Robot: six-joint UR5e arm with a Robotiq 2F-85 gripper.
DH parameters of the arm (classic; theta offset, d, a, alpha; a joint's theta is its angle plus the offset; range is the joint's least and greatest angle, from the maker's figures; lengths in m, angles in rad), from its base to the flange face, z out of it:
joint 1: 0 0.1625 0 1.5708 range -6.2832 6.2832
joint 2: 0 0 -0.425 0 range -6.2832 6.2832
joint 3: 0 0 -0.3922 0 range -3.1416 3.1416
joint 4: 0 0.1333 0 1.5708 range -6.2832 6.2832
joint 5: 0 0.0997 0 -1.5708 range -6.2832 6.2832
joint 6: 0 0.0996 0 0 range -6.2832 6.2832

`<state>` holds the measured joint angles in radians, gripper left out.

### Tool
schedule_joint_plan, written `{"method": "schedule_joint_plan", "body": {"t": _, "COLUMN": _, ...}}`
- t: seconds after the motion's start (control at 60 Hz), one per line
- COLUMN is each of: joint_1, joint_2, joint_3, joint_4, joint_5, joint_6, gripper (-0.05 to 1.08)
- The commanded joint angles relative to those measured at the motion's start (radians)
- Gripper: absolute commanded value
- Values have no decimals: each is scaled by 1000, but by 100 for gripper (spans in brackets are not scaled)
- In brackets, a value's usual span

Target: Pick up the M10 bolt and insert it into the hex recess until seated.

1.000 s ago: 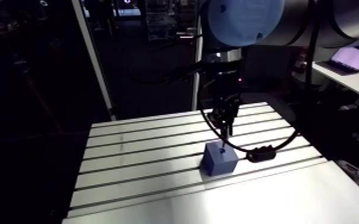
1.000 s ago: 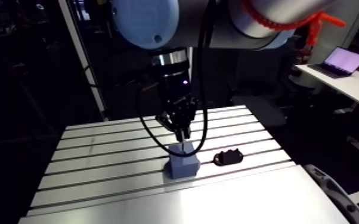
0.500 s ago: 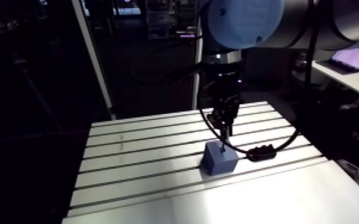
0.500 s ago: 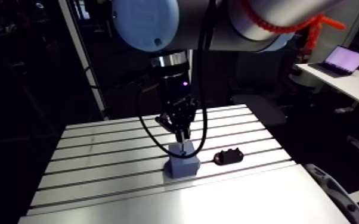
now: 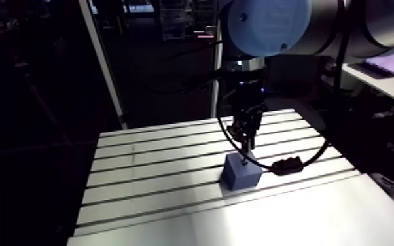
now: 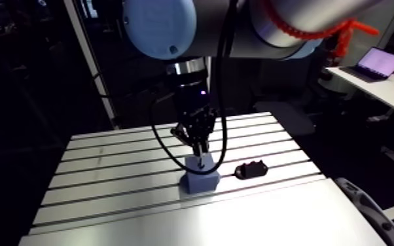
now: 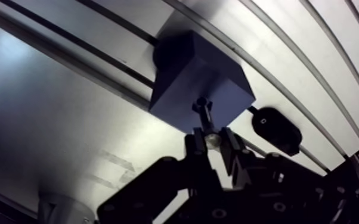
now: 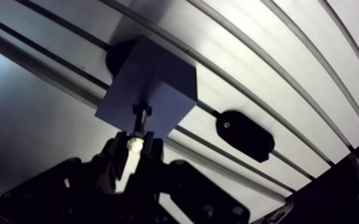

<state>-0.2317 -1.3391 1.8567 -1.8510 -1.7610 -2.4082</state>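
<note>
A blue-grey block stands on the slotted aluminium table. In the wrist view the block lies just ahead of my fingers. My gripper is shut on the M10 bolt, which points at the block's top face. The bolt's far end reaches over the top face of the block; I cannot tell whether it touches. In the arm view my gripper hangs straight above the block with the bolt between them. The hex recess itself is visible as a dark opening at the bolt's far end.
A small black oblong part lies on the table to the right of the block, also seen as a black part beside the block in the wrist view. Table slots run left to right. The table's front edge is near.
None that I can tell; the gripper holds the bolt over the block as before, and only the arm view has shifted slightly.
</note>
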Motion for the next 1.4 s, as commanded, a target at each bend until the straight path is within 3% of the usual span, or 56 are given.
{"method": "schedule_joint_plan", "body": {"t": 0.017, "joint_1": 0, "joint_2": 7, "joint_3": 2, "joint_4": -7, "joint_5": 1, "joint_6": 0, "gripper": 108}}
{"method": "schedule_joint_plan", "body": {"t": 1.4, "joint_1": 0, "joint_2": 13, "joint_3": 13, "joint_4": -20, "joint_5": 1, "joint_6": -1, "gripper": 108}}
